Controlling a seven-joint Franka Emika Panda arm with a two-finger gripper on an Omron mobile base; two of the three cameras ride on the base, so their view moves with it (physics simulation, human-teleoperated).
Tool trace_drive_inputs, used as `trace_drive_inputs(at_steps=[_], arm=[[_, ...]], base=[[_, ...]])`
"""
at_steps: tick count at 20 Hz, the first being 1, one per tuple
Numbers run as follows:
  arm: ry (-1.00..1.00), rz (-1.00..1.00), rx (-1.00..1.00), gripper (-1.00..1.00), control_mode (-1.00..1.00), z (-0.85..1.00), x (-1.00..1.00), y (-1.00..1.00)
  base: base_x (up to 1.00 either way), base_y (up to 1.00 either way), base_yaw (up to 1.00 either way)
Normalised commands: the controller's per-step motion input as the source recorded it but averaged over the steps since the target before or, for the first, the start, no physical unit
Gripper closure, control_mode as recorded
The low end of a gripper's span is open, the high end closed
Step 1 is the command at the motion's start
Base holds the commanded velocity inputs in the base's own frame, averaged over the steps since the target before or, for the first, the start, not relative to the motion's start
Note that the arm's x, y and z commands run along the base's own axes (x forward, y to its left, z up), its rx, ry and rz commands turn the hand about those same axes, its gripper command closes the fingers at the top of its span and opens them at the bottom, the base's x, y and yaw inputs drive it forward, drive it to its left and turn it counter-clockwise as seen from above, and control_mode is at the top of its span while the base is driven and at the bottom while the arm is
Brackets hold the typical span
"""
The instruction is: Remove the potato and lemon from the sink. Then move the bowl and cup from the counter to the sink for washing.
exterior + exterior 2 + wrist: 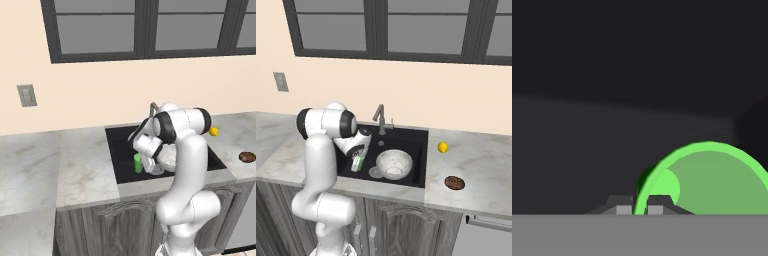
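Over the sink's point(418, 150) left half, jaws pinch the cup's point(358, 163) rim, cup hanging upright left of the bowl point(394, 164), ready for lowering.

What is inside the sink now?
Inside the sink sits the bowl, with the green cup beside it, gripped at its rim by the end effector. The arm covers part of the sink.

Arm bent fwd, gripper point(640, 210) pointing down, jaws clamped tight.
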Motion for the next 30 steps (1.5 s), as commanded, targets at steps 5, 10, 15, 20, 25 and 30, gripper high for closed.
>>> trace_drive_inputs(at_steps=[5, 10, 15, 20, 25, 30], arm=[[0.0, 0.0, -0.02, 1.0, -1.0, -0.23, 0.1, 0.0], [0.0, 0.0, -0.03, 1.0, -1.0, -0.22, 0.09, 0.0], [0.0, 0.0, -0.02, 1.0, -1.0, -0.21, 0.08, 0.0], [0.0, 0.0, -0.02, 1.0, -1.0, -0.21, 0.07, 0.0], [0.0, 0.0, -0.02, 1.0, -1.0, -0.19, 0.05, 0.0], [0.0, 0.0, -0.02, 1.0, -1.0, -0.15, 0.02, -0.01]], base=[[0.0, 0.0, 0.0], [0.0, 0.0, 0.0], [0.0, 0.0, 0.0], [0.0, 0.0, 0.0], [0.0, 0.0, 0.0], [0.0, 0.0, 0.0]])
